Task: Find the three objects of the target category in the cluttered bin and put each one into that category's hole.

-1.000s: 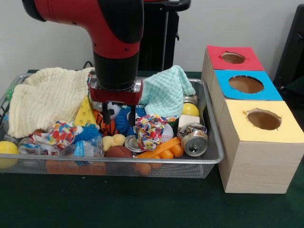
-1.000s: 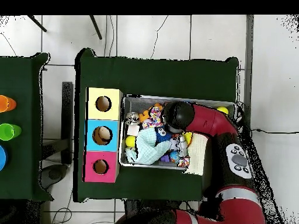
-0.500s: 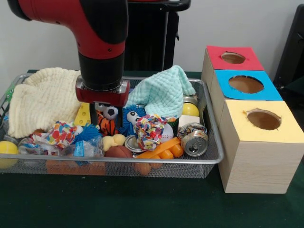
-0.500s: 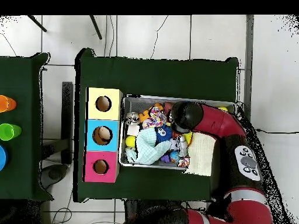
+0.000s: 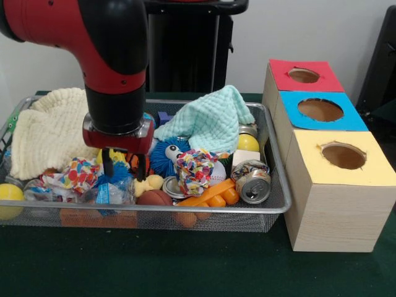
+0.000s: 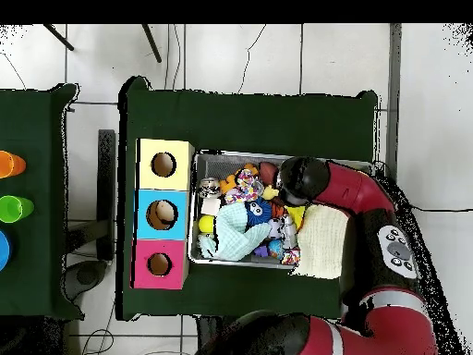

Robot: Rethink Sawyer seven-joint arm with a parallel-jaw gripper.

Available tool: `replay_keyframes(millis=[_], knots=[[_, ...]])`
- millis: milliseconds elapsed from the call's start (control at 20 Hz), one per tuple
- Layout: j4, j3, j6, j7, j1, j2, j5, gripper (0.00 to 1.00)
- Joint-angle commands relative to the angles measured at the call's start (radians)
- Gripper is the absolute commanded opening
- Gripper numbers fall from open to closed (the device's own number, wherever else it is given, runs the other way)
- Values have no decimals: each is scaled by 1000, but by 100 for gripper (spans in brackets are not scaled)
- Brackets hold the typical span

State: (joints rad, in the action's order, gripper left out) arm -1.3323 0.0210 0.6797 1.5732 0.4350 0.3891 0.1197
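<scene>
The wire-mesh bin [image 5: 275, 204] is full of toys and cloths. A crumpled see-through bottle with a blue label [image 5: 110, 193] lies at the bin's front left, partly under a confetti-print cloth. No other bottle shows clearly. My gripper [image 5: 125, 168] is open and empty, its fingertips [image 5: 143, 168] just above and behind that bottle, among a blue fuzzy toy and a tiger toy. The blue-surround hole [image 5: 320, 109] is the middle one of the wooden box, right of the bin. In the overhead view the arm's wrist [image 6: 300, 180] hides the gripper; the blue hole [image 6: 162, 214] lies left of the bin [image 6: 195, 242].
A cream cloth [image 5: 55, 127] fills the bin's back left and a mint cloth [image 5: 210, 120] its back middle. Shiny cans [image 5: 252, 182] lie at the front right, orange carrot toys [image 5: 213, 195] beside them. A yellow ball [image 5: 9, 198] sits at the far left. Red-surround [image 5: 304, 75] and yellow-surround [image 5: 343, 156] holes flank the blue one.
The arm has swung left in the front view and come lower. The gripper went from the bin's middle to the front left, over the bottle. Nothing was picked up.
</scene>
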Motion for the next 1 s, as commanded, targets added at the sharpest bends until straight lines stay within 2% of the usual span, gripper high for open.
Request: replay_keyframes(millis=[50,500,1000], knots=[[131,47,52,-21,22,-138,56,100],[156,48,51,-28,21,-160,55,100],[126,50,13,-18,21,-153,59,100]])
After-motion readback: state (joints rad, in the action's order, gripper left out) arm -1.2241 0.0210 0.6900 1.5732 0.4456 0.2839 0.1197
